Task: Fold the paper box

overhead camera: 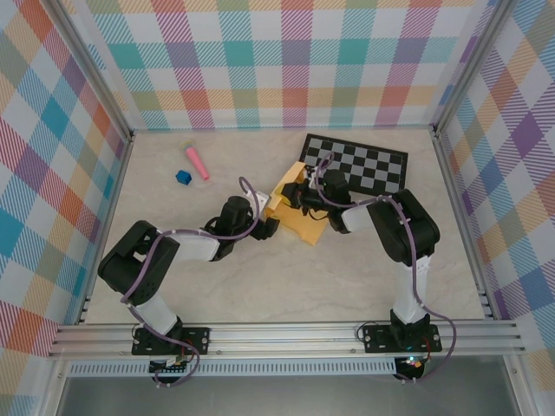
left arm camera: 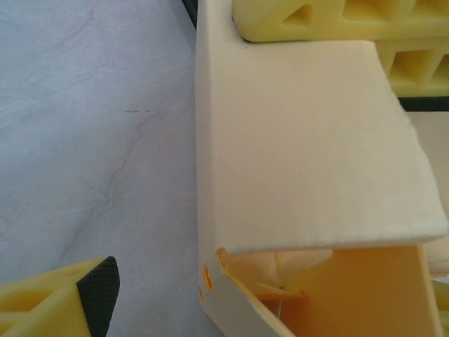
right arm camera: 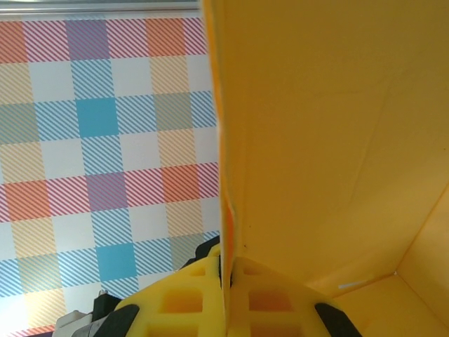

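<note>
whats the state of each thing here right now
yellow-orange thin cardboard paper box: partly folded, one wall pinched
right claw: shut on that box wall
left claw: open, at the box
black-and-white checkered board: lying flat
pink tapered stick: lying on its side

A: what else is on the table [overhead camera: 286,286]?
B: checkered board [overhead camera: 368,165] far right, flat, skewed. Pink stick [overhead camera: 197,162] far left, blue cube [overhead camera: 182,177] just beside it.
A: surround?
B: plaid walls [overhead camera: 286,61] on three sides, aluminium rail [overhead camera: 286,334] along the near edge.
</note>
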